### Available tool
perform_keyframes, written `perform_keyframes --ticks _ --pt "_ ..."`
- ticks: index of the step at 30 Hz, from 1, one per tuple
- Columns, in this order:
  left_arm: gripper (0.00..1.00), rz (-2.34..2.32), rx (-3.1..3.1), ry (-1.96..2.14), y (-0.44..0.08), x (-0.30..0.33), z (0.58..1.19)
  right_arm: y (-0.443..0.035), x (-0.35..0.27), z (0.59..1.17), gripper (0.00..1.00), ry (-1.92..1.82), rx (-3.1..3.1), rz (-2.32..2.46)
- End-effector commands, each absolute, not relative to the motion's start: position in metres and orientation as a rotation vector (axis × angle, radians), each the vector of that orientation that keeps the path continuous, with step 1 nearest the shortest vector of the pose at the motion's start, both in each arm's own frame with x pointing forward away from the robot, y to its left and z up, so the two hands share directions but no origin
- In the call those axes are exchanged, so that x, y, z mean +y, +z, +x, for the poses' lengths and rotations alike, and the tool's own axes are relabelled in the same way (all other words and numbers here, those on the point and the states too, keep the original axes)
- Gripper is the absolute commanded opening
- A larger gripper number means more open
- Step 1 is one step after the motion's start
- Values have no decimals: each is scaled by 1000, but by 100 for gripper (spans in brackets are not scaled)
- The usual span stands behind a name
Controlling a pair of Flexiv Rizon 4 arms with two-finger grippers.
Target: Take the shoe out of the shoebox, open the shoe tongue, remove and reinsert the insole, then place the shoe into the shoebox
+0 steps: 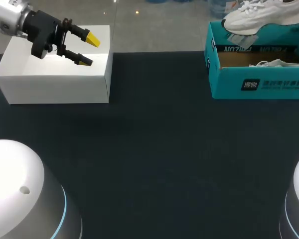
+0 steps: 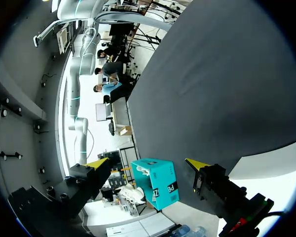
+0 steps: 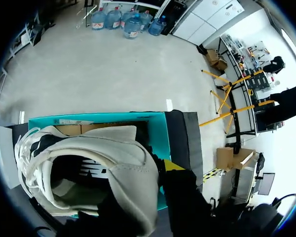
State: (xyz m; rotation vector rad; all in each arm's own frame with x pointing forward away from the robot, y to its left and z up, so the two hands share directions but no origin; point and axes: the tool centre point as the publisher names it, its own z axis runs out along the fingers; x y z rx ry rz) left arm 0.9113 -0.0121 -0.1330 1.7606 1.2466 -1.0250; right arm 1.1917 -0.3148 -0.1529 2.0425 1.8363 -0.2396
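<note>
The white chunky-soled lace-up sneaker [image 3: 103, 168] sits right at your right gripper [image 3: 160, 170], which grips it at the heel collar. One yellow tip shows just outside the heel. The other is hidden, presumably inside the opening, so read the clamp as a judgement from the shoe hanging free. A heel grip keeps the laces and tongue clear and lets the shoe go straight down. The shoe's mouth faces your wrist camera: dark lining, a pale insole lying flat inside, white laces running forward, off-white padded heel. Directly under it is the teal cardboard shoebox [image 1: 259, 84], standing open at the table's far right. The head view shows the sneaker above the box's rim, roughly level with its sole down, on its way down into the box but not yet resting there. A second white shoe [image 1: 276, 63] lies inside the box. Across the dark table [image 1: 154, 149], well apart, your left gripper [image 1: 87, 50] hovers over a plain white box [image 1: 55, 74]. Its fingers are spread and empty, probably parked there to stay out of the way.
</note>
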Motion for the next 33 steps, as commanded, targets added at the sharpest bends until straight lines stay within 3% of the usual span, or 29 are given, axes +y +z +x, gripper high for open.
perform_keyframes --ticks 1,18,33 --pt "100 1762 1248 -1022 -133 -12 911 -161 -322 1193 0 -130 1851 2087" --pt "100 1762 1248 -1022 -133 -12 911 -234 -313 1168 0 -162 1741 2191" --pt "100 1762 1248 -1022 -133 -12 911 -284 -343 1174 0 -197 1663 2240"
